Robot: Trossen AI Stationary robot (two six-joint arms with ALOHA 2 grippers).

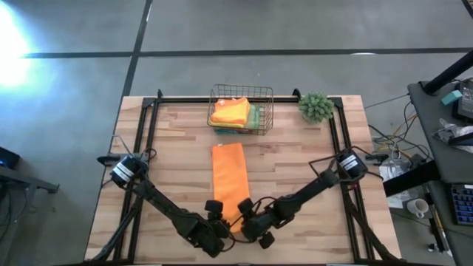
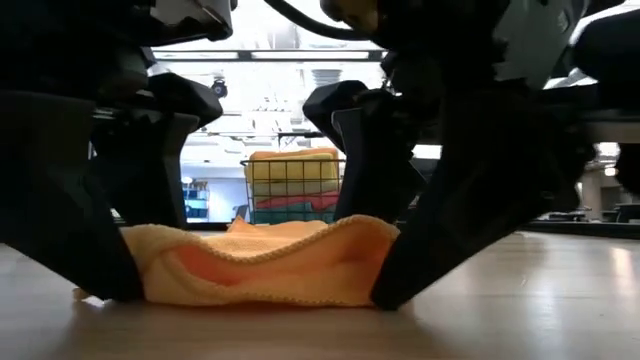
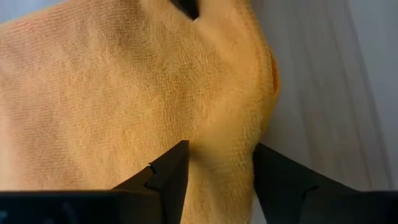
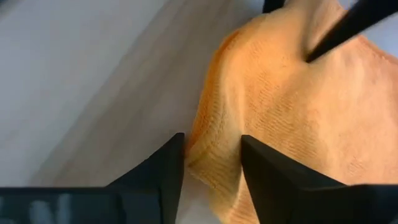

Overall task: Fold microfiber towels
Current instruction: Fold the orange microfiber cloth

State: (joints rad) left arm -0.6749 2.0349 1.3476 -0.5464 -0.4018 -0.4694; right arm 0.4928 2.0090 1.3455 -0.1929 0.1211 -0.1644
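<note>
An orange microfiber towel lies folded into a long strip down the middle of the table, with its near end humped up. My left gripper stands open at the strip's near left corner. My right gripper stands open at the near right corner. Both slant down with cloth between their fingers. More folded towels, orange on top, sit in a wire basket at the far edge. My left gripper comes slanting down from the near left, and its open fingers straddle the towel's near left corner. Cloth fills the gap between them and lies on the table. Whether it is pinched, I cannot tell. My right gripper comes slanting down from the near right, its open fingers on either side of the towel's near right edge. The cloth bulges between them and rests on the table. Whether it is pinched, I cannot tell.
A small green spiky plant stands at the far right, beside the basket. Bare wood lies left and right of the strip. A black frame rail runs along the table's sides and far edge.
</note>
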